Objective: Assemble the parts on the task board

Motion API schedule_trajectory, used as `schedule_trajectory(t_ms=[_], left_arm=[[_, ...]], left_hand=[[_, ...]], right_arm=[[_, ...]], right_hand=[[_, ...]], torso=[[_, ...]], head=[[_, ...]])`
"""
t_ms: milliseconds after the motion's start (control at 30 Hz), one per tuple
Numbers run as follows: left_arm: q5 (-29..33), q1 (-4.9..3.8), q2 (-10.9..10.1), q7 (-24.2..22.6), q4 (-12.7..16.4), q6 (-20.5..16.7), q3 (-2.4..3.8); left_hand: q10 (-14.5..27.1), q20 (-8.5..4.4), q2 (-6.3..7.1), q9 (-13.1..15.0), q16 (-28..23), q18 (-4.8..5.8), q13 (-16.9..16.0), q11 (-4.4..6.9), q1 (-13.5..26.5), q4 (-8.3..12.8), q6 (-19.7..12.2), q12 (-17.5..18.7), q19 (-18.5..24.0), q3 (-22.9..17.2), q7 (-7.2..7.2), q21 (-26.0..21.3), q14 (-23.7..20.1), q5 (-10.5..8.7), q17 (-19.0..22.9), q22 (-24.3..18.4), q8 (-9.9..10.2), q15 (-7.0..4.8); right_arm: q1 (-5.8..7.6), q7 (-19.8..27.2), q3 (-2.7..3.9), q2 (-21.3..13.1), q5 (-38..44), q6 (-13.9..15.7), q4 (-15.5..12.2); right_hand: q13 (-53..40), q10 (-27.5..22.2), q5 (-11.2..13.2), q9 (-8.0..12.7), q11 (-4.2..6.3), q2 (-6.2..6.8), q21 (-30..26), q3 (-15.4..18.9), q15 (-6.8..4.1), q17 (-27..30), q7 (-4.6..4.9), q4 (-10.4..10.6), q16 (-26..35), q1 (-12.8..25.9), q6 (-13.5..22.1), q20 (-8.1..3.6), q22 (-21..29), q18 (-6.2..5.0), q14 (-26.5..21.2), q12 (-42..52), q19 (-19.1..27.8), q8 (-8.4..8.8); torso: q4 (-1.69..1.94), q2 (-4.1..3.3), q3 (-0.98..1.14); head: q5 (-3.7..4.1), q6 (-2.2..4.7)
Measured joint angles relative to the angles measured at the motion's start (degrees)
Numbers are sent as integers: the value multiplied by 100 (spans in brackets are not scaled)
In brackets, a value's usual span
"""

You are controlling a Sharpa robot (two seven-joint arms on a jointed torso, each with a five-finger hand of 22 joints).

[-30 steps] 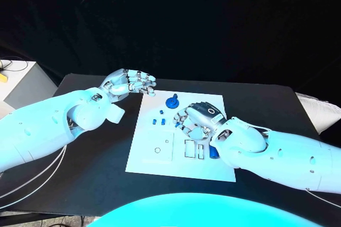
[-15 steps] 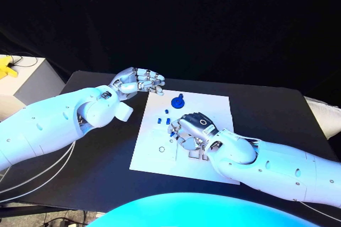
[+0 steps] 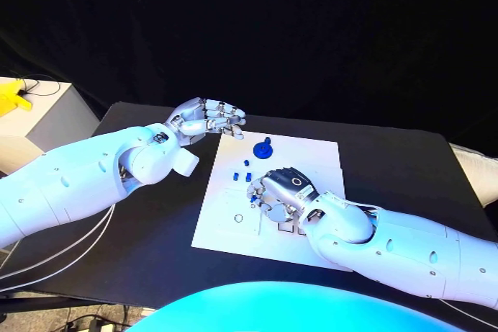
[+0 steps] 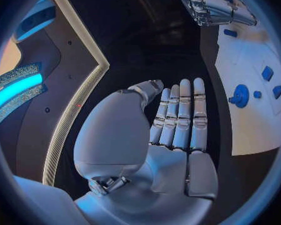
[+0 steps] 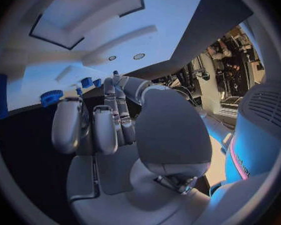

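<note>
The white task board lies in the middle of the black table. A round blue part with a knob stands near its far edge, and it also shows as a blue wheel and as a toothed blue disc. Small blue parts lie just nearer than it. My right hand hovers low over the board's middle, fingers curled down, pinching a small blue part at its fingertips. My left hand hangs at the board's far left corner and holds nothing; its fingers lie side by side.
Rectangular slots and a small ring hole mark the board's near half. A long blue bar lies on the board. A pale cabinet stands off the table's left side. Bare black table lies right of the board.
My right hand has moved along the board toward its near half, still curled. The left hand stays at the far left corner. The camera has shifted a little.
</note>
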State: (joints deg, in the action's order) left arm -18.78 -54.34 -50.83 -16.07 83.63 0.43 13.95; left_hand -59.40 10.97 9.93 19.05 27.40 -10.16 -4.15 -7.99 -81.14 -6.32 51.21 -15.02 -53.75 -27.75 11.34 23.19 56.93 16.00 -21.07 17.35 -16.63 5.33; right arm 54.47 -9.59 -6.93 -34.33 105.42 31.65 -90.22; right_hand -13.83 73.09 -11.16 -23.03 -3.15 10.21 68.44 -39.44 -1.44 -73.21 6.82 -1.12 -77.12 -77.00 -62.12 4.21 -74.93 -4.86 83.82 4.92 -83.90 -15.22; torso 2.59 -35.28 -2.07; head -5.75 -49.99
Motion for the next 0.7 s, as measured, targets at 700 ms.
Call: schedule_trajectory(t_ms=[700], left_arm=[[3,0,11,9,-28,-1,0]], left_hand=[[0,0,0,-4,-38,0,-1,0,0,0,0,21,0,0,0,0,0,0,-6,0,0,0]], right_arm=[[-48,-75,-23,38,124,-140,80]], right_hand=[[4,4,-15,-4,-2,3,0,7,0,0,1,-6,0,0,0,0,2,0,0,12,0,23]], torso=[[0,-2,1]], head=[[-14,0]])
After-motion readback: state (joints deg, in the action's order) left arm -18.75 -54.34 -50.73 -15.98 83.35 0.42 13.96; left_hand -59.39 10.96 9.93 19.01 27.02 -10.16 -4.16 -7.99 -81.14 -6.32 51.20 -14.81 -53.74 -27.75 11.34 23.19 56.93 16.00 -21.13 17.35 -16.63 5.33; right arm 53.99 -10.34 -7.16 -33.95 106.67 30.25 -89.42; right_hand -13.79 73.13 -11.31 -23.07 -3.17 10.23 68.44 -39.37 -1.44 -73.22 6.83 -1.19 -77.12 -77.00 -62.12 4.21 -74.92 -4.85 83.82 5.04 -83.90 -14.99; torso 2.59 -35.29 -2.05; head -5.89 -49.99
